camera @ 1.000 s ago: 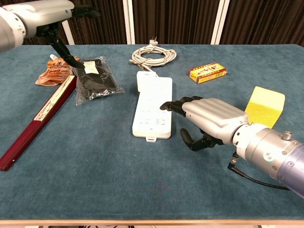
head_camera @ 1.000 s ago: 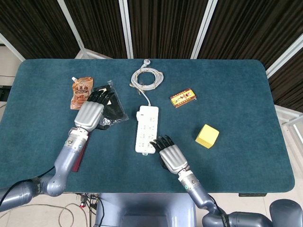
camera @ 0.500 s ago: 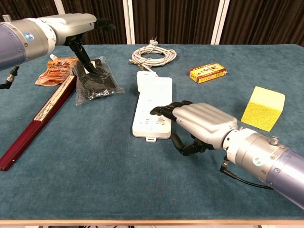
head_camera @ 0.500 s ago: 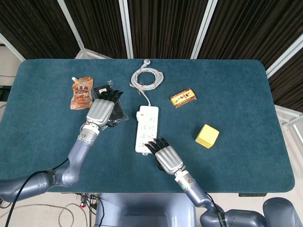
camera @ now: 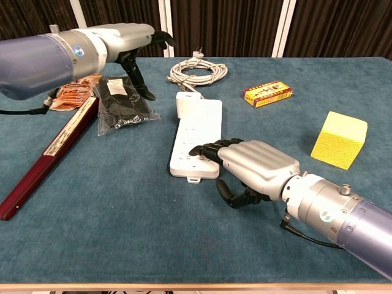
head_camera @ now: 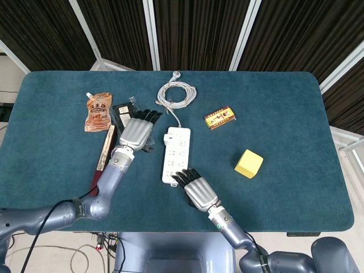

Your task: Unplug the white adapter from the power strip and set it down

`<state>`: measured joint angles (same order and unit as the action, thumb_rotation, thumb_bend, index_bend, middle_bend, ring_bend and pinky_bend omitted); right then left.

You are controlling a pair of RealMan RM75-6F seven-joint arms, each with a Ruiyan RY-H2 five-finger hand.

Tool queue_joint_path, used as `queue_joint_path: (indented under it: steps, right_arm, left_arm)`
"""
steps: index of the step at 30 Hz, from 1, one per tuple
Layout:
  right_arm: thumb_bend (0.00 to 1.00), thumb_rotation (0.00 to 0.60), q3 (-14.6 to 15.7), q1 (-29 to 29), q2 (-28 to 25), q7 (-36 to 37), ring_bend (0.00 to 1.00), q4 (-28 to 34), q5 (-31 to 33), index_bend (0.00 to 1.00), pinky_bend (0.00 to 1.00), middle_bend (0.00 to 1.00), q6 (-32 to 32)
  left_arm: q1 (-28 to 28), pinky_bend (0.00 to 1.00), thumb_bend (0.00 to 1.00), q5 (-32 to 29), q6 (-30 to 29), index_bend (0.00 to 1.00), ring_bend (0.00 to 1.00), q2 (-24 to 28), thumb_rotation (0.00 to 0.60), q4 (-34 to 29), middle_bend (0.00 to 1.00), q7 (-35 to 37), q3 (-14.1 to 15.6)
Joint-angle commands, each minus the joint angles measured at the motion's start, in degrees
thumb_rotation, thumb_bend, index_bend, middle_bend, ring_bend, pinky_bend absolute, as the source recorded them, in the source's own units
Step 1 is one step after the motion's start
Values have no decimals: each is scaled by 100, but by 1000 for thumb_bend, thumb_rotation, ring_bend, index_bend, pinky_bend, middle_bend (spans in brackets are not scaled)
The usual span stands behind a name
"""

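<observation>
Press the open right hand (camera: 254, 165) flat on the strip (head_camera: 176, 153) (near end) while the open, empty left hand (head_camera: 135, 132) reaches the adapter (camera: 185, 104).

Even overhead light brightening the teal table (head_camera: 284, 114), soft shadows pooling beneath both hands, focus staying sharp, chest view bending slightly at edges

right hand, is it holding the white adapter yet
No, the right hand only rests its fingertips on the near end of the power strip, while the white adapter sits plugged in at the far end.
</observation>
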<state>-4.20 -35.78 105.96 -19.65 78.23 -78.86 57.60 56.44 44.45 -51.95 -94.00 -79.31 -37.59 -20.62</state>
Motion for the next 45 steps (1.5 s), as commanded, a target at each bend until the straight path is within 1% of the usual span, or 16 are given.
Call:
queue_joint_path:
  steps: [1, 3, 6, 9, 13, 17, 21, 26, 39, 45]
  right_arm:
    - [762, 600, 4, -3, -21, 47, 124, -8, -17, 119, 151, 158, -4]
    - [762, 600, 8, -4, -41, 73, 125, -22, -37, 126, 151, 161, -2]
    - [762, 600, 24, -4, -70, 114, 133, -32, -66, 170, 151, 178, -5]
    - [762, 600, 51, 1, -90, 154, 145, -34, -102, 173, 151, 191, -2]
    - [762, 600, 79, 7, -115, 170, 149, -34, -131, 173, 151, 195, -4]
    - [762, 600, 110, 20, -151, 205, 149, -15, -154, 173, 151, 195, -8]
    - [762, 600, 141, 31, -175, 245, 149, 4, -209, 173, 151, 195, 14]
    - [762, 600, 161, 55, -182, 324, 149, -5, -249, 173, 151, 195, 48]
    - [761, 600, 170, 81, -202, 500, 149, -165, -271, 173, 151, 195, 36]
    - [762, 600, 163, 72, -206, 558, 149, -214, -311, 175, 151, 195, 38]
  left_arm:
    - [143, 177, 82, -75, 52, 136, 101, -146, 600, 151, 135, -43, 20]
    - [232, 205, 82, -109, 58, 154, 121, -239, 600, 246, 160, -72, 21]
    - [388, 236, 82, -179, 75, 183, 154, -403, 600, 430, 206, -140, 12]
    - [550, 256, 97, -274, 93, 193, 179, -583, 600, 630, 236, -210, -12]
    - [717, 261, 108, -442, 172, 214, 192, -791, 600, 859, 260, -299, -17]
    - [949, 264, 152, -665, 252, 277, 205, -1100, 600, 1253, 294, -446, -22]
    - [1108, 263, 176, -765, 307, 306, 212, -1340, 600, 1597, 324, -528, 4]
    - [1260, 262, 202, -855, 415, 385, 215, -1602, 600, 1988, 373, -576, 39]
    - [1457, 276, 218, -941, 617, 434, 225, -1989, 600, 2698, 433, -639, 107]
    - [1490, 335, 218, -941, 643, 435, 269, -2134, 600, 2961, 446, -620, 104]
